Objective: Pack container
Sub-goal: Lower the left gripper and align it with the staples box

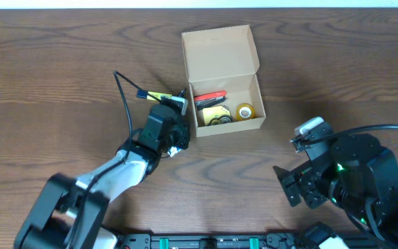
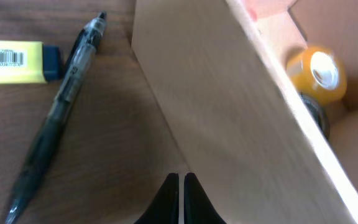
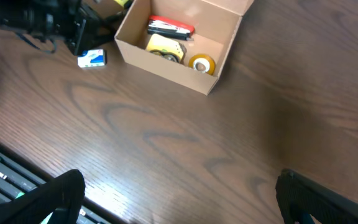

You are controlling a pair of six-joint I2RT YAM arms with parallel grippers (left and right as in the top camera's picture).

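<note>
Left jaws together, right jaws apart.

Your left gripper [image 2: 181, 190] shows at the bottom edge, fingertips pressed together with nothing between them, close to the cardboard box [image 2: 229, 106], whose wall slants across the view. Inside it you see a yellow tape roll [image 2: 319, 71]. On the wooden table [image 2: 117, 143] lies a clear-barrelled pen [image 2: 58, 118], just beside a yellow barcoded item [image 2: 8, 62] with a blue end.

No word or number can be read. A black barcode [image 2: 2, 58] stands on the yellow marker [image 2: 17, 73] just left of the cardboard box [image 1: 218, 52], but its digits are too small to make out. The small blue-and-white block [image 3: 92, 58] at the box's near left corner carries blue print, which is too blurred to read.
</note>
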